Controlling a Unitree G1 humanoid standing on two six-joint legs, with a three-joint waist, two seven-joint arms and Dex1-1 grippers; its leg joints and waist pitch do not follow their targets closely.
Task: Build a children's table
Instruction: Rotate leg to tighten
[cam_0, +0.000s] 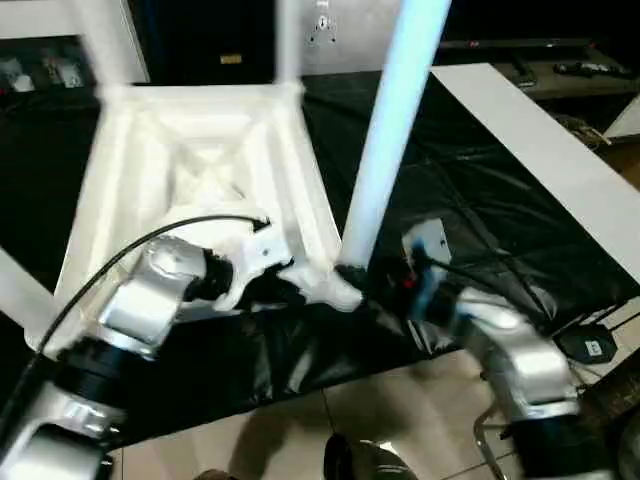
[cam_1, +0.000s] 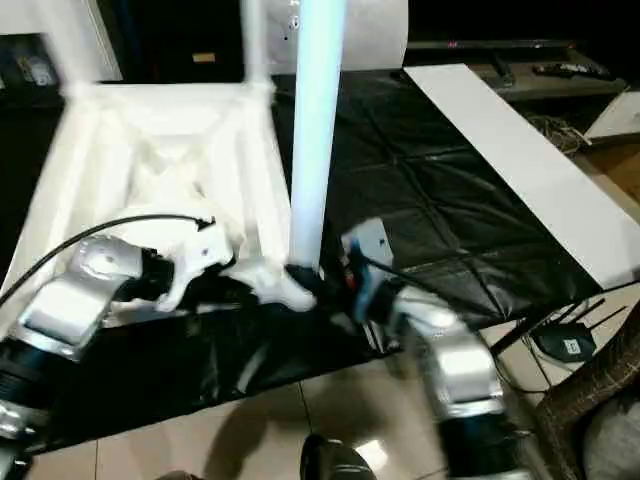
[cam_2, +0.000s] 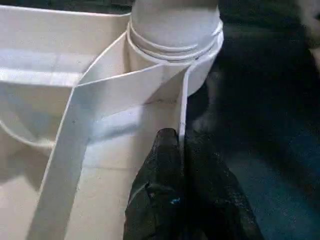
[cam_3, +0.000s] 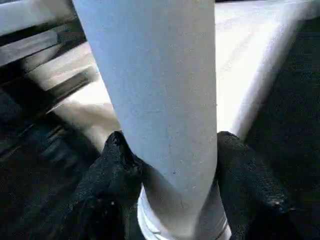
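1. Right wrist view: right tool (cam_3: 170, 165) is seen clamped round the base of the near-corner leg (cam_3: 155, 85), one black finger (cam_3: 112, 170) on each side, just above the threaded collar. Leg is gripped, not merely touched.
2. Left tool (cam_2: 181, 165) is pressed together on the thin side wall of the table top (cam_0: 200, 160), right beside the corner socket (cam_2: 175, 50). Wall is pinched btw. the two fingers.
3. Table top lies upside down w/ ribbed underside up on the black-covered surface (cam_0: 480, 200), toward its left part, near edge of the top close to the surface's near edge. The leg being worked stands at the top's near right corner, upright w/ a slight lean.
4. Other legs are seen rising at the far corners; a further one shows at the near left. Judged: last leg is being seated, task well along.
5. Step judged in hand: leg is to be turned or pushed home in the socket while the top is held still.
6. To be done well: leg axis should be kept in line w/ socket before force is applied; a lean could cross the threads or jam it.
7. Left pinch should be kept firm so the light top isn't dragged across the slick black cover.
8. Regrips should be made low on the leg, near the collar, for better control.
9. Flat white board (cam_0: 540, 150) along the surface's right edge is well apart; no clash expected.
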